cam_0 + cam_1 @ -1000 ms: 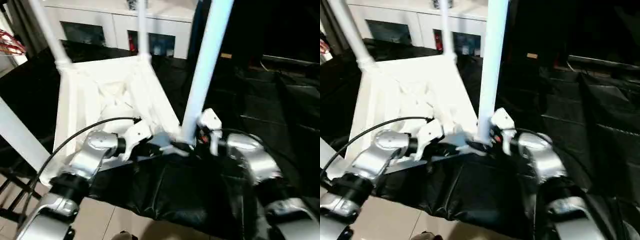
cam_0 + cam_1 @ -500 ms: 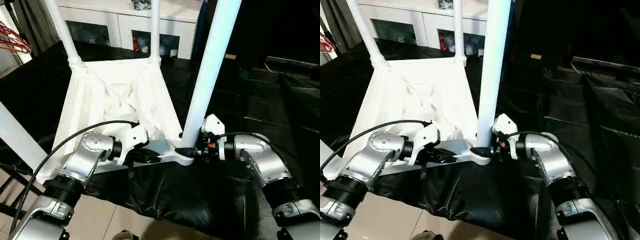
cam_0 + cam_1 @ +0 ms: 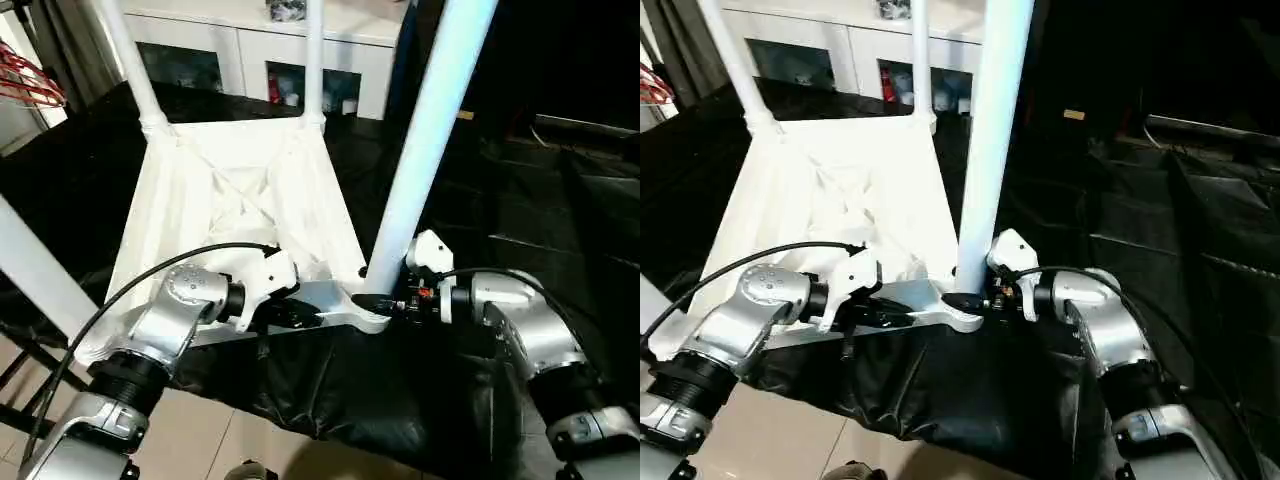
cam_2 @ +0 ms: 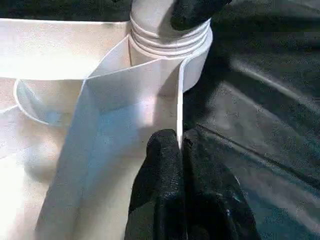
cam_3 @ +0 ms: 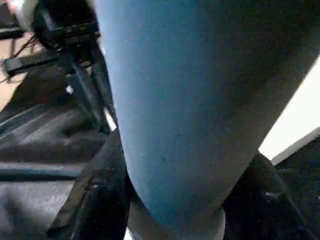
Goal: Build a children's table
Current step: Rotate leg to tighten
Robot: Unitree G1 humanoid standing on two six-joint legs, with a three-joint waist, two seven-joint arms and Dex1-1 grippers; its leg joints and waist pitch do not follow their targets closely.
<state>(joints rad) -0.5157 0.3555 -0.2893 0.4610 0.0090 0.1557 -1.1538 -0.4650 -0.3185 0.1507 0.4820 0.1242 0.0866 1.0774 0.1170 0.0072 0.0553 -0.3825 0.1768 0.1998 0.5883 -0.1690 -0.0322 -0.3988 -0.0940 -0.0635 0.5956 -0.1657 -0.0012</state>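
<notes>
Seating the near-right leg [image 3: 425,150] in its corner socket: right gripper [image 3: 385,303] jaws clamped on its base, left gripper [image 4: 182,150] jaws pinched on the rim of the upturned table top [image 3: 230,200]; far legs in, near-left leg's socket hidden.

Light: I see bright overhead light washing out the children's table [image 3: 235,200] — ribs barely readable.
Shadows: black cloth [image 3: 560,200] swallows detail.
Focus: right wrist view soft; leg [image 5: 200,100] blurred, bluish.

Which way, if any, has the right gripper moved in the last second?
No. Against the white cabinet, the right gripper stays at the near leg's base; only the camera shifted.
</notes>
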